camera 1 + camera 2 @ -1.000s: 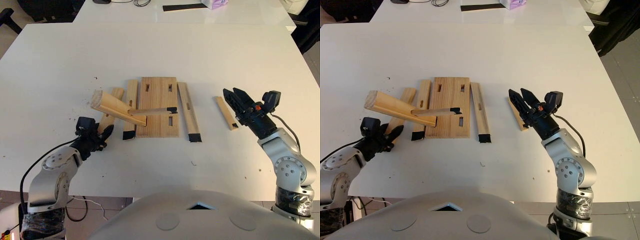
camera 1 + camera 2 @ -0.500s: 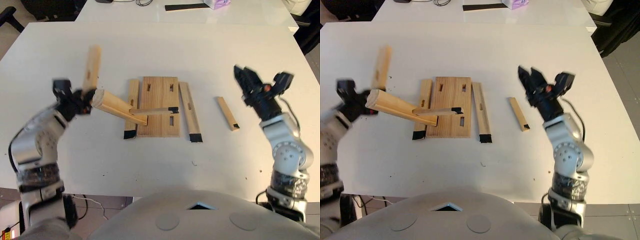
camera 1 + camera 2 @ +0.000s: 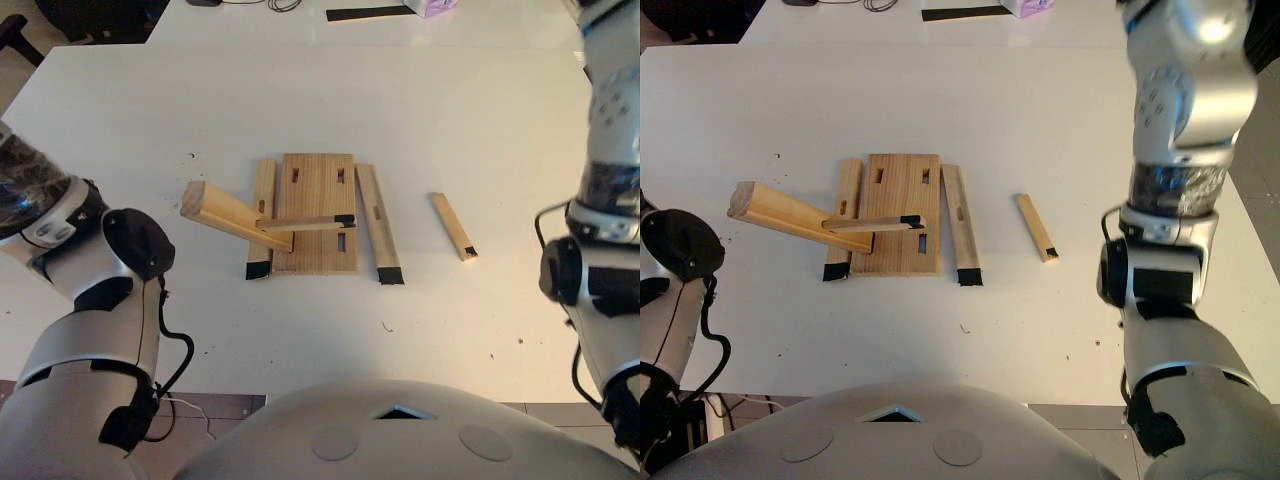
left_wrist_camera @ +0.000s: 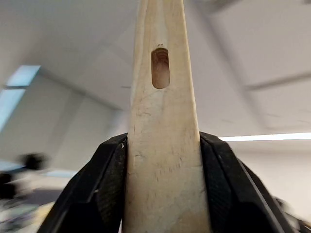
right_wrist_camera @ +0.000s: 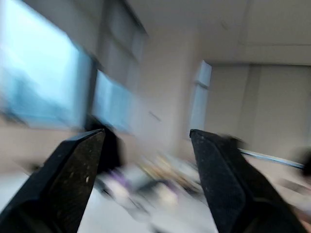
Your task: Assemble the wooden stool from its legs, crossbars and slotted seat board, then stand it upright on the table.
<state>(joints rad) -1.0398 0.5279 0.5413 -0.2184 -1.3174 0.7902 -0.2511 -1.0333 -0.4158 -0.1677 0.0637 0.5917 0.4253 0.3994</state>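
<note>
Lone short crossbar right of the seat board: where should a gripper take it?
Mid-length of the short crossbar, straight from above, closing across its narrow width. It lies flat on the table, apart from the nearest leg, so both long edges look free.

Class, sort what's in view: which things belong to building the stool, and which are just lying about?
For the job: seat board, left slotted leg, right slotted leg, thick leg, thin crossbar, short crossbar, held leg in left gripper.
Lying about: black strip, purple packet, cables on far table.
</note>
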